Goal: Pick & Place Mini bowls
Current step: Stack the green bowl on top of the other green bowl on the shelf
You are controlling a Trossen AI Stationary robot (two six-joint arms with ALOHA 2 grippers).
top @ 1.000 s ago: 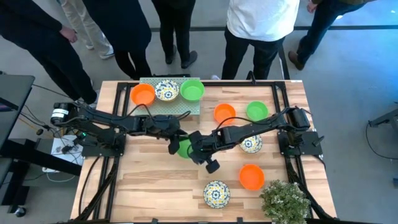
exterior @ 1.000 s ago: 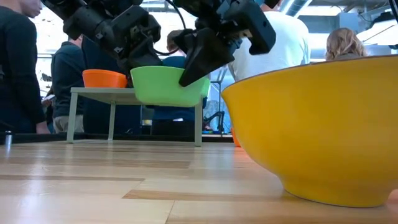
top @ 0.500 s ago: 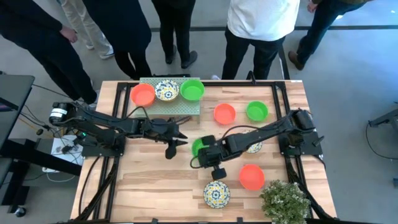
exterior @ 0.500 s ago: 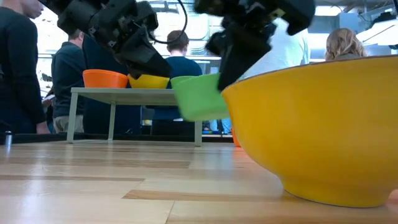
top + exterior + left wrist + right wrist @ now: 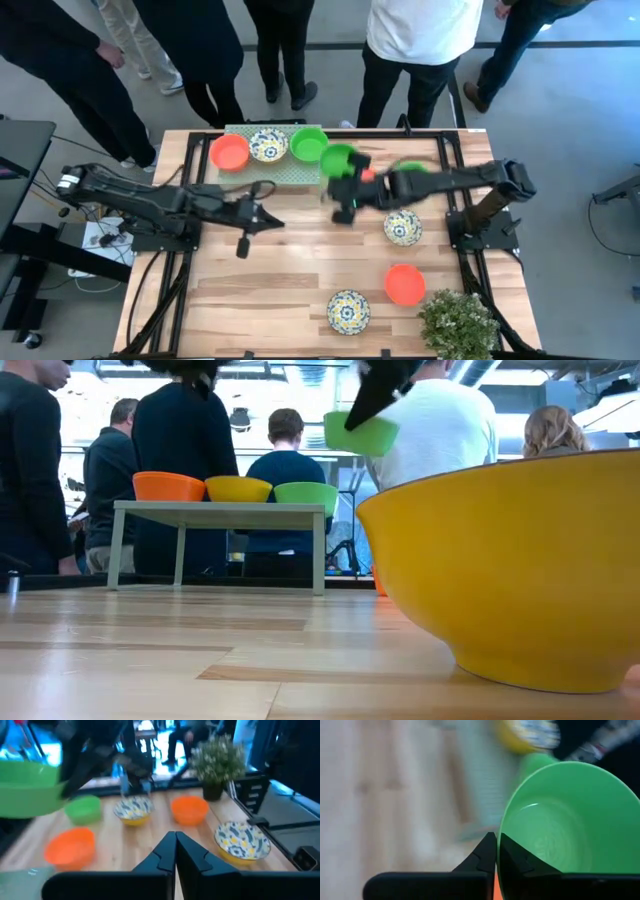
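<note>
A bright green mini bowl (image 5: 337, 159) hangs in the air just right of the low stand (image 5: 300, 176), with my right gripper (image 5: 346, 186) shut on it; the low view shows this bowl (image 5: 362, 434) above stand height. The stand carries an orange bowl (image 5: 230, 152), a floral one (image 5: 268, 146) and a green one (image 5: 308, 143). My left gripper (image 5: 242, 246) is shut and empty over the table's left half, its fingers (image 5: 175, 851) closed together. My right gripper pinches the green bowl's rim (image 5: 499, 836), with one finger inside the bowl and one outside its wall. In the low view the fingers (image 5: 372, 398) slant down onto the rim from above. The bowl is lifted clear, mouth up and slightly tilted.
On the table's right half lie a green bowl (image 5: 410, 170) and an orange bowl (image 5: 367, 176), both partly under my right arm. There are also two floral bowls (image 5: 402, 228) (image 5: 347, 310), another orange bowl (image 5: 404, 284) and a bushy plant (image 5: 455, 322). Several people stand beyond the far edge.
My right gripper has carried the green bowl from the table's middle up and toward the far edge, to beside the stand. My left gripper, which stood at the bowl a second ago, has drawn back toward the table's left edge and shut.
</note>
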